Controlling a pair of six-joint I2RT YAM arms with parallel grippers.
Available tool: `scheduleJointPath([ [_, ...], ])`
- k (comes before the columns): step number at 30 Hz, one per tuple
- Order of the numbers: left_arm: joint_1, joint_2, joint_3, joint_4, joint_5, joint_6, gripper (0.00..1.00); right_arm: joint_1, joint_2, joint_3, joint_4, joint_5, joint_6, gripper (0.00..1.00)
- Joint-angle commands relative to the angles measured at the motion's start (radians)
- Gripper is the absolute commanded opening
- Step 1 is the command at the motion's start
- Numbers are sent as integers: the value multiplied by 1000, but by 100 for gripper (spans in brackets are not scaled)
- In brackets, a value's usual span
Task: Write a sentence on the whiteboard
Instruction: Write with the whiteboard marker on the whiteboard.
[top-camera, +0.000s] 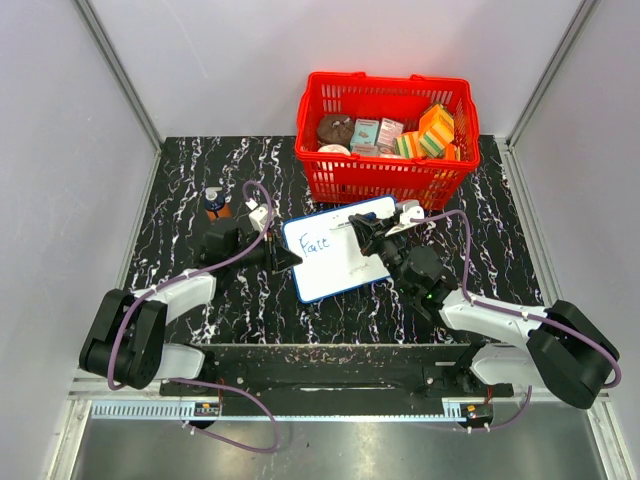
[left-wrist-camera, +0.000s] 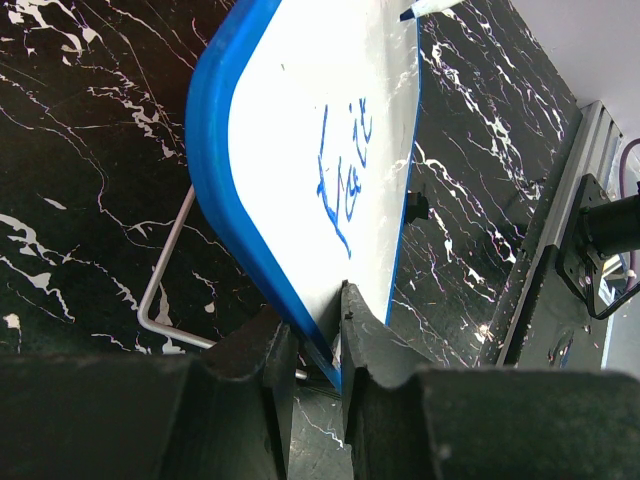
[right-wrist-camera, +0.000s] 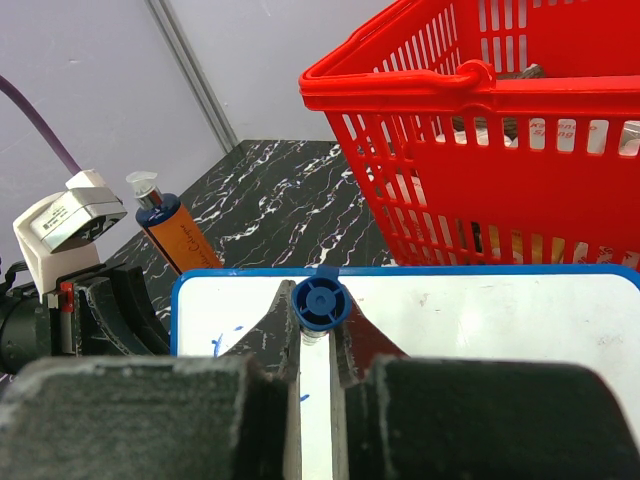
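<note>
- Bright, even light overhead; shadows on the worktop (top-camera: 180, 170) are soft.
- Grey sheen streaks the whiteboard (left-wrist-camera: 300, 150) in the left wrist view.
- The right end effector (right-wrist-camera: 318, 322) looms dark, slightly blurred.

The whiteboard (top-camera: 335, 250) sits mid-surface (top-camera: 510, 240), the basket (top-camera: 380, 182) just behind it with goods inside; a bottle (top-camera: 214, 201) stands off to the board's left.
</note>
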Motion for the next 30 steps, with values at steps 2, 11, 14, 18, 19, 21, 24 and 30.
scheduleJointPath([
  [2, 5, 0, 10, -2, -107, 139, 0, -14, -12, 18, 19, 2, 5, 0],
  [11, 5, -2, 10, -2, -109, 139, 0, -14, -8, 22, 20, 0, 5, 0],
  [14, 5, -2, 8, -2, -110, 139, 0, -15, -9, 21, 19, 2, 5, 0],
  [18, 5, -2, 8, -2, -110, 139, 0, -15, -4, 16, 30, 6, 9, 0],
  [19, 5, -2, 8, -2, -109, 139, 0, -17, -3, 18, 30, 8, 7, 0],
  [21, 5, 0, 10, -3, -107, 139, 0, -15, 0, 18, 31, 14, 7, 0],
  [24, 5, 0, 10, -4, -109, 139, 0, -18, 5, 21, 34, 17, 5, 0],
  [30, 5, 1, 11, -4, -107, 139, 0, -20, 34, 41, 40, 14, -1, 0],
])
